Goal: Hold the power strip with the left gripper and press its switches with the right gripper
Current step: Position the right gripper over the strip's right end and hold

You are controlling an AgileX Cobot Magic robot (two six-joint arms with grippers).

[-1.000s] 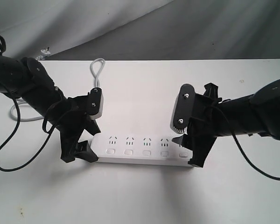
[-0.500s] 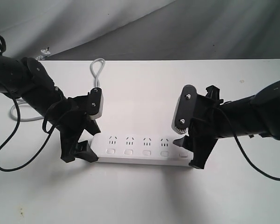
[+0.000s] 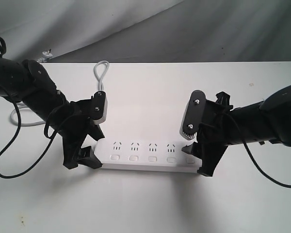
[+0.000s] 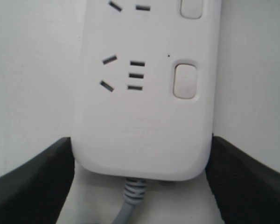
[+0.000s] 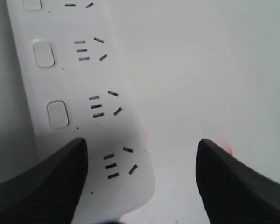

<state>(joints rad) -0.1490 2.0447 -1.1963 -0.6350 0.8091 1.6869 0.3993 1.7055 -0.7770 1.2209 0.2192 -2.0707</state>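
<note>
Lower frame first: a broad band of smooth white table (image 3: 145, 204) runs bare from edge to edge, with room on both sides. Up a step, centre frame, there's the power strip (image 3: 150, 158), lying flat and crosswise, a long glossy white plastic bar with rounded corners. At its left end the left gripper (image 3: 92, 148) is clamped across the cord end, black textured fingers (image 4: 32, 186) pressed to both long edges. Rounded-square switches (image 3: 134, 158) line the strip's lower edge. Over at the right end, the right gripper (image 3: 198, 158) is spread wide. Its wrist view shows one matte finger (image 5: 42, 186) overlapping the strip's corner, the other over bare table beside it. Past the strip, open tabletop again, and a grey cord (image 3: 102, 73) loops at upper left. Behind it, creased grey cloth (image 3: 208, 29) fills the top.
</note>
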